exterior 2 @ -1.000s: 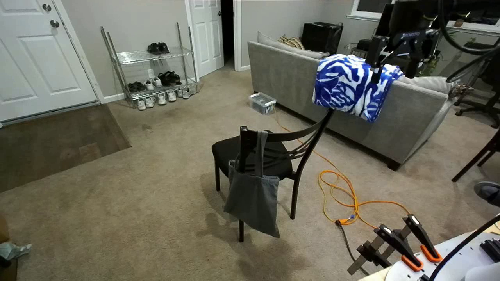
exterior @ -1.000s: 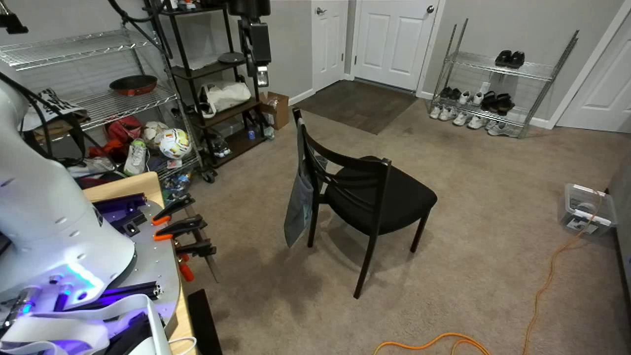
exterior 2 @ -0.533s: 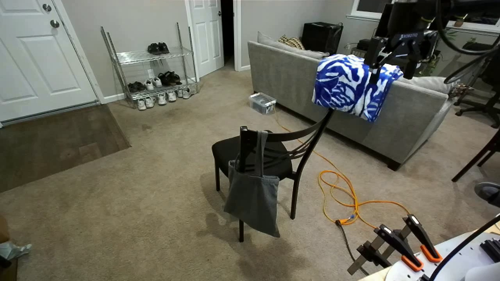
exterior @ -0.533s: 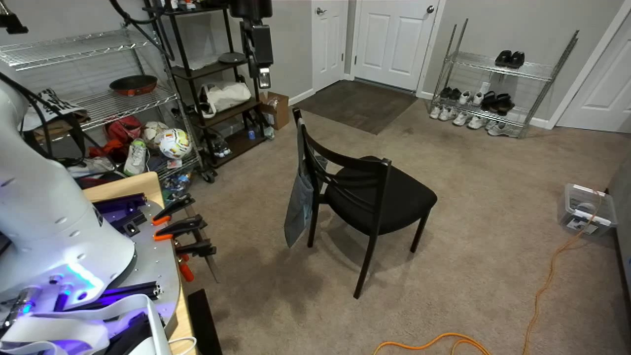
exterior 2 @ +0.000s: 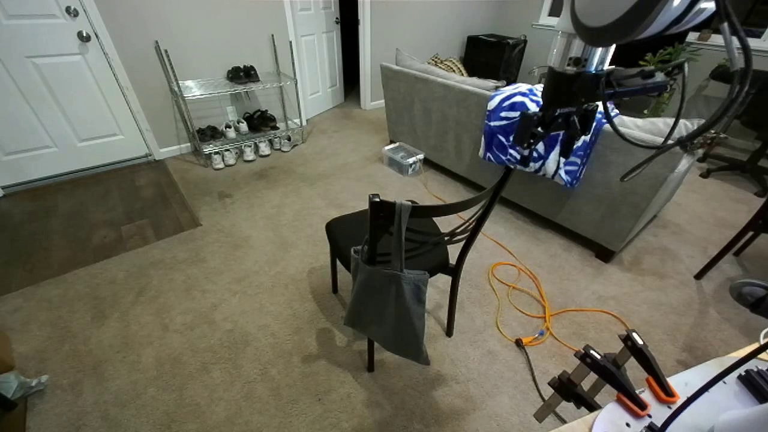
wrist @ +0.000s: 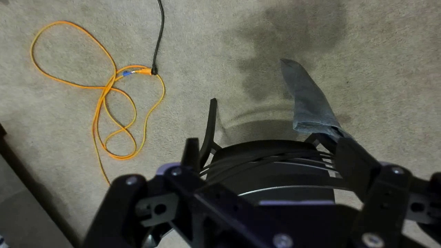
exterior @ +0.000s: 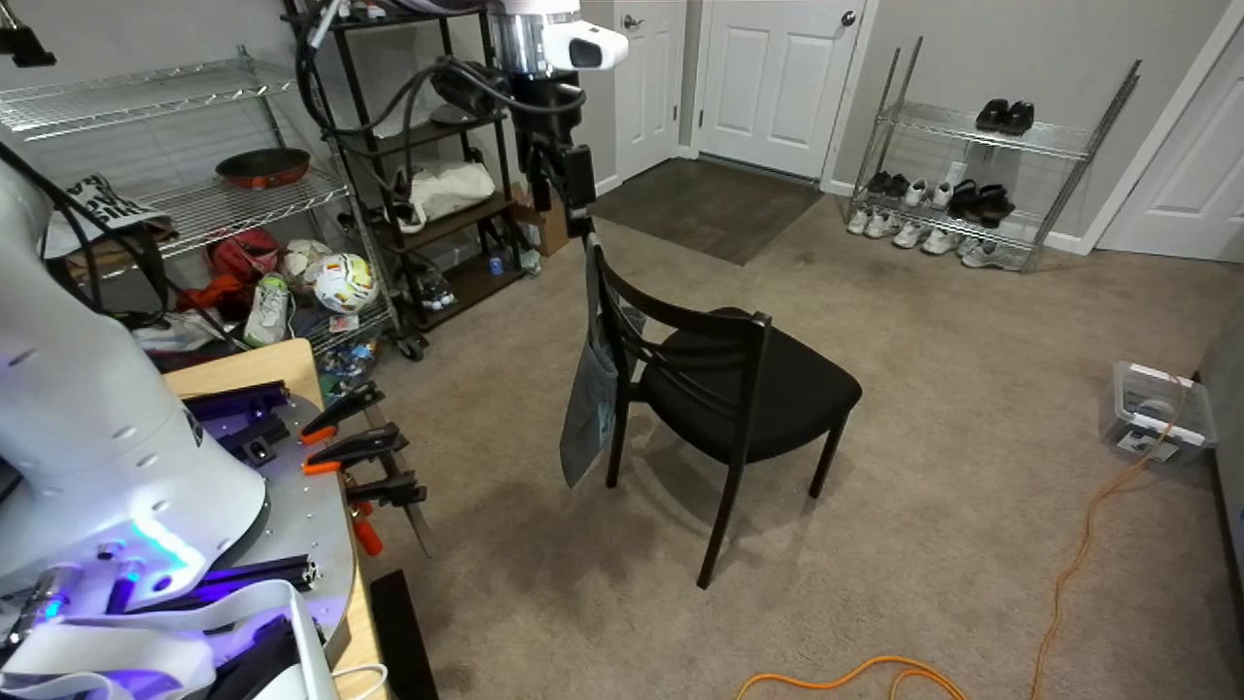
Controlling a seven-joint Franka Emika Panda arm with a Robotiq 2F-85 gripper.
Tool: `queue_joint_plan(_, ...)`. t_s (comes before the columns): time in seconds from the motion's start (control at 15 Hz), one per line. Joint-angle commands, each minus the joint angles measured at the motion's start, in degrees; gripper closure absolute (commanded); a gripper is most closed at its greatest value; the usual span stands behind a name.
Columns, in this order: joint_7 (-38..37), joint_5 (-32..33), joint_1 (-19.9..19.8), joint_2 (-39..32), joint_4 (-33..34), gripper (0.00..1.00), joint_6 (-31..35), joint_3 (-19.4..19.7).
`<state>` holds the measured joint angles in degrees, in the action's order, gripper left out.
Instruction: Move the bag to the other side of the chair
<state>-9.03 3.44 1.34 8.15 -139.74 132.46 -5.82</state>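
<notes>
The grey-blue bag point(exterior 2: 390, 306) hangs by its handles from one back post of the black chair point(exterior 2: 348, 231). The bag point(exterior: 590, 413) and chair point(exterior: 797, 389) show in both exterior views. My gripper point(exterior 2: 546, 155) is open and empty, in the air near the chair's other back post in this view. In an exterior view the gripper point(exterior: 580, 228) overlaps the top of the bag's post; I cannot tell the gap. In the wrist view the gripper point(wrist: 272, 156) spans the chair back point(wrist: 275, 172) below. The bag point(wrist: 311, 100) lies toward the right finger point(wrist: 351, 162), which hides its handles.
A grey sofa point(exterior 2: 444, 120) with a blue-white blanket point(exterior 2: 522, 129) stands behind the gripper. An orange cord point(exterior 2: 543, 294) lies on the carpet. Clamps point(exterior: 355, 447) stick out from the robot's table. A dark shelving rack point(exterior: 442, 219) stands behind the arm in an exterior view.
The arm has swung and come down: the gripper is lower and closer to the chair back, further right in one exterior view and further left in another. The bag and chair have not moved.
</notes>
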Motion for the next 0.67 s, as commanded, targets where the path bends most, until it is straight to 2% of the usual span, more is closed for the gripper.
queue_joint_plan(0.0, 3.1, 4.1, 1.5, -6.4, 3.2, 0.0, 4.6, -0.2)
queue_joint_plan(0.27, 4.5, 10.2, 3.7, -12.8, 9.1, 0.0, 4.5, -0.9)
queue_joint_plan(0.53, 9.1, 9.9, 6.2, -17.0, 13.5, 0.0, 2.9, -1.8)
queue_joint_plan(0.6, 6.1, 9.7, 6.0, -15.3, 11.5, 0.0, 4.1, -1.0)
